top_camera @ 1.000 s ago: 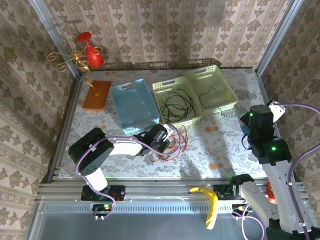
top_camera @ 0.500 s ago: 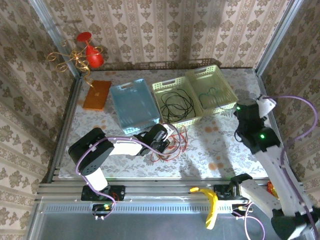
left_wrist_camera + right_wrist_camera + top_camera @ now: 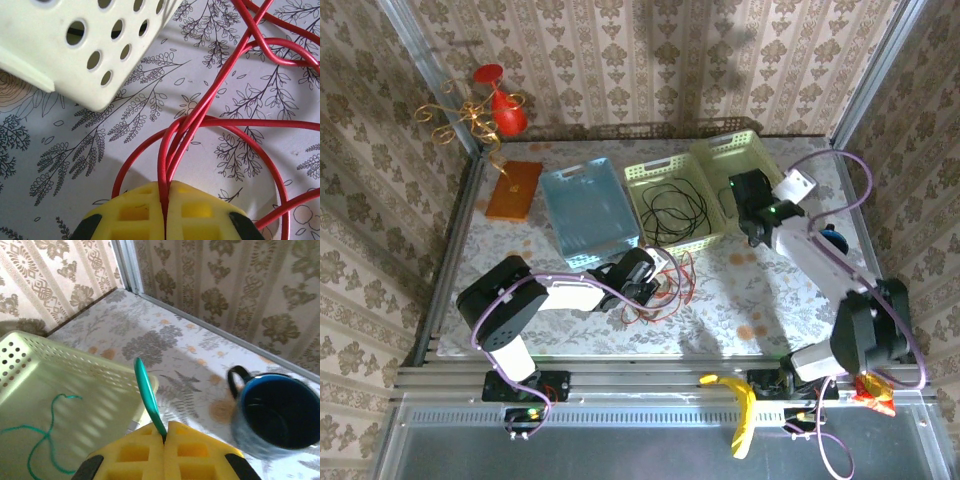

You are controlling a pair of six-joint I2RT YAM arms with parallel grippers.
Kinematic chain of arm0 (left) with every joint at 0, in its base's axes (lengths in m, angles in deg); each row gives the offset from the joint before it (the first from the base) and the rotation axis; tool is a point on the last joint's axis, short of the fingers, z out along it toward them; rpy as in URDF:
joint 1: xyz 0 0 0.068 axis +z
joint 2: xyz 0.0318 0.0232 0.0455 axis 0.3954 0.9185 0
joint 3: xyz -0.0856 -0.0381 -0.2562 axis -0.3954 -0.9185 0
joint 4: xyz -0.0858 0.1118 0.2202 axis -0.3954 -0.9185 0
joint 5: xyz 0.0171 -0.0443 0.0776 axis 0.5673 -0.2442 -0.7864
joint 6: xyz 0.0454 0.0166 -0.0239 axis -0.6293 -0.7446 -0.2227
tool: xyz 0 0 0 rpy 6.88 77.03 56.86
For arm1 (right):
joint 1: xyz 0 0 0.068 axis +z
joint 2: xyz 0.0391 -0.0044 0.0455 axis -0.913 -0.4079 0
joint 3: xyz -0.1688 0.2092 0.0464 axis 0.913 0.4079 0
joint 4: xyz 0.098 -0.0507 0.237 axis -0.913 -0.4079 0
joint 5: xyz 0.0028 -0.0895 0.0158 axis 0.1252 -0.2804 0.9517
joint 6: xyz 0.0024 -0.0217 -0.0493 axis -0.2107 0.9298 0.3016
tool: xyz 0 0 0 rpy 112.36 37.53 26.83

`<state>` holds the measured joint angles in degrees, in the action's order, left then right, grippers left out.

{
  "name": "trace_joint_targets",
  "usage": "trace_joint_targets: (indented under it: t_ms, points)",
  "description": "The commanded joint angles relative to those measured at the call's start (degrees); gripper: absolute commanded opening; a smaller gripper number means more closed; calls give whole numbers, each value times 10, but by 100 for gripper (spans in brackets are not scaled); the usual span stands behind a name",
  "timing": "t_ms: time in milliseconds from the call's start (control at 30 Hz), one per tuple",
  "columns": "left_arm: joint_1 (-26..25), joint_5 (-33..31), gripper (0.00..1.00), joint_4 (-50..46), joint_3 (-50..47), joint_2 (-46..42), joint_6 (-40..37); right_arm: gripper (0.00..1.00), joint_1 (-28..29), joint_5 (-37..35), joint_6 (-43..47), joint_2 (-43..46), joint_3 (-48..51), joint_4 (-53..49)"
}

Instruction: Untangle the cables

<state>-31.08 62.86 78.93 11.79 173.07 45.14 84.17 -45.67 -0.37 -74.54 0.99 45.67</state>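
Left end effector (image 3: 165,194) clamps the red cable (image 3: 170,150), its loops fanning toward the frame's upper right. Right end effector (image 3: 165,434) pinches the green cable (image 3: 148,395) beside a pale basket (image 3: 50,365); the black cable (image 3: 675,212) lies in the middle basket (image 3: 655,166).

red cable (image 3: 162,170) looped on table (image 3: 760,290), black cable (image 3: 675,212) coiled in basket (image 3: 660,166), green cable (image 3: 146,390) trailing into neighbouring basket (image 3: 50,375)

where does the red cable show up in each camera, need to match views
top external: thin red cable looped on the tablecloth near the centre, at the left claw.
left wrist: its strands cross centre and right, pinched in that shut claw.
right wrist: aimed at a pale green perforated basket and dark blue mug.
shared landmark: the cream perforated basket, its corner upper left in the left wrist view.
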Motion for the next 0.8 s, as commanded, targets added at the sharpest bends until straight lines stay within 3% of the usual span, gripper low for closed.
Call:
trace_joint_targets:
  t_ms: [0, 200, 267, 333, 433, 633, 767]
  points:
    - [-3, 5, 0, -46, -9, 5, 9, 0, -9, -5, -21, -65, -45, 23]
    - [-4, 2, 0, -50, -9, 1, 12, 3, -48, 140, -17, -174, -113, 30]
    - [-4, 2, 0, -51, -9, -2, 11, 18, -62, 186, -12, -192, -117, 40]
    - [-4, 1, 0, -51, -10, -7, 9, 44, -70, 208, -11, -189, -110, 45]
    - [-4, -2, 0, -51, -11, -17, 7, 61, -70, 202, 8, -154, -83, 64]
    - [-4, -2, 0, -51, -5, -33, -6, 64, -68, 213, 63, -34, -16, 80]
    - [-3, 0, 0, -38, 1, -39, -9, 62, -57, 321, 127, 85, 78, 119]
